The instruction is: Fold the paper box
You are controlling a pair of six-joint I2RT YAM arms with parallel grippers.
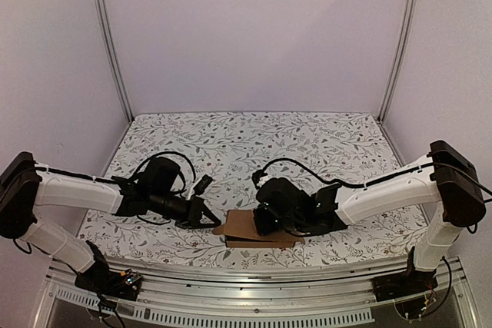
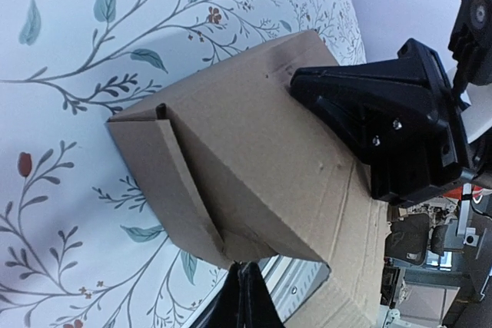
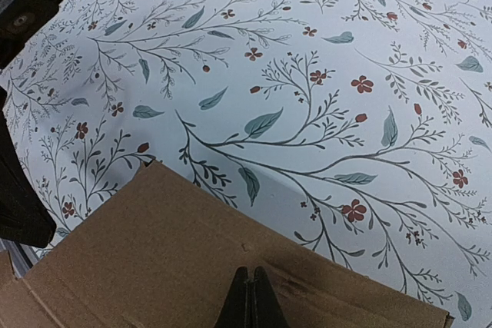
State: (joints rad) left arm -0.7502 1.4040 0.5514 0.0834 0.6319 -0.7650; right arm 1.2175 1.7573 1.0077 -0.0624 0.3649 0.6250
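Box (image 1: 261, 230) lies low on the table (image 1: 254, 140), close to the near edge and about midway between the two arm bases. Its long axis runs left-right across the table. Right gripper (image 3: 250, 288) is on top of it: jaws pinched together with nothing between them, tips down on the brown top panel, looks like pressing rather than gripping. Left gripper (image 1: 214, 223) is also closed and empty, at the box's left end, tip pointing right along the long axis, so the box lies straight ahead of it, touching or just short, can't tell which. In the left wrist view an end flap (image 2: 165, 182) stands partly turned along that left end, the nearest part to the left tip. My guess is the next move is the left arm pushing that flap in while the right pins the panel. Both arms are close, right is on the box, left is nearer the flap. The box is not a flat sheet but already raised. The top view reads raised, the left wrist view shows a sloped panel with a hollow under it. The right arm's body covers the middle of the box from above, the right end and near-edge tabs are cut off in both wrist views, and the actual contact under the right tips is not visible.
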